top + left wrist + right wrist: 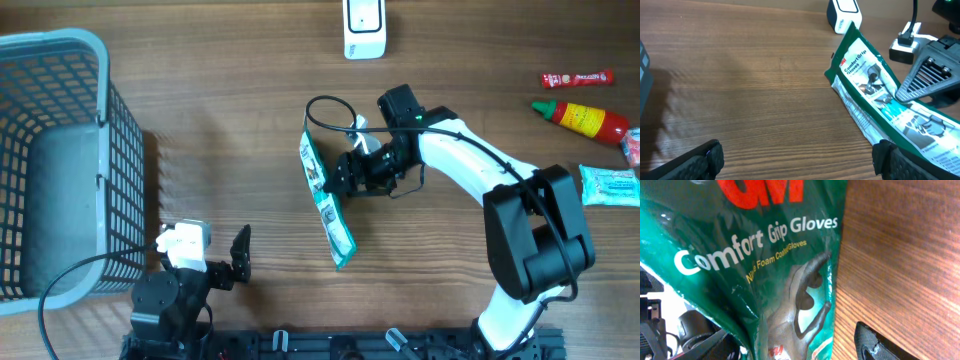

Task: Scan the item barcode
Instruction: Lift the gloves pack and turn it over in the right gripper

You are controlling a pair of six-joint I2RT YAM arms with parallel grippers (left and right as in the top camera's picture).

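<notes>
Both grippers are standing with jaws apart: we are seeing the left gripper (238, 258) wide open and empty, while the right gripper (336, 178) is straddling, not clamping, the 3M Comfort Grip Gloves packet (335, 235), which is resting tilted on the wooden table (250, 120)

A brown wooden tabletop (750, 85) fills most of the view. On the right a long green glove packet (875, 95) lies slanted, with white words and a picture of a gray glove on it. A white scanner (844, 14) sits at the top, just past the packet's end. One of the right gripper's gray fingers (926, 75) touches the packet with its tip. The left gripper (800, 161) shows its two black fingers (700, 161) in the bottom corners, far apart, with nothing between them.
</notes>
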